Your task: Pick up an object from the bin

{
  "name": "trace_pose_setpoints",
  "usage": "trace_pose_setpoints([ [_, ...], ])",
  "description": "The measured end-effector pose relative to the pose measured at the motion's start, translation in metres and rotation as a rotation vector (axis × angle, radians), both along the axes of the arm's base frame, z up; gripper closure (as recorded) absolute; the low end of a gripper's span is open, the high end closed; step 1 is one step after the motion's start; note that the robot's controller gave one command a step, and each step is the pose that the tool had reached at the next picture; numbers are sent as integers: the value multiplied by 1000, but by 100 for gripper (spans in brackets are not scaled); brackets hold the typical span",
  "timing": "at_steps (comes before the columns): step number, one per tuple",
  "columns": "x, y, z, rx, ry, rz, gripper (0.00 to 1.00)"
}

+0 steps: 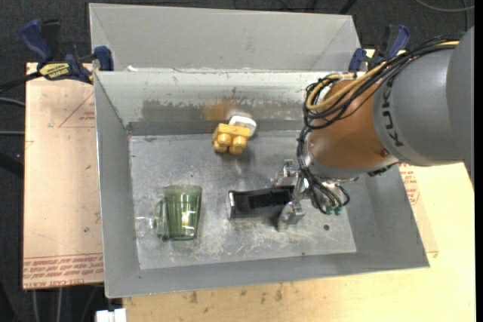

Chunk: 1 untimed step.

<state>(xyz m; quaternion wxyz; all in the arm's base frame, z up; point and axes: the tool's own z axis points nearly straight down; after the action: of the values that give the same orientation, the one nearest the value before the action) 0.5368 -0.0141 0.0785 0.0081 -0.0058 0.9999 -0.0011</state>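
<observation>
A flat black oblong thing lies on the bin floor right of the middle. My gripper is down at its right end. One metal finger stands on the far side and the other on the near side. The fingers are open, straddling that end with gaps on both sides. A yellow lumpy toy with a white part rests near the back wall, left of and behind the gripper.
A clear green mug lies on its side at the front left of the bin floor. The arm with its orange cover and cables reaches in over the bin's right side.
</observation>
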Motion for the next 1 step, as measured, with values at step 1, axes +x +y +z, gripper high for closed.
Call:
trace_pose_setpoints([
  [1, 0, 0, 0, 0, 0, 0, 100],
])
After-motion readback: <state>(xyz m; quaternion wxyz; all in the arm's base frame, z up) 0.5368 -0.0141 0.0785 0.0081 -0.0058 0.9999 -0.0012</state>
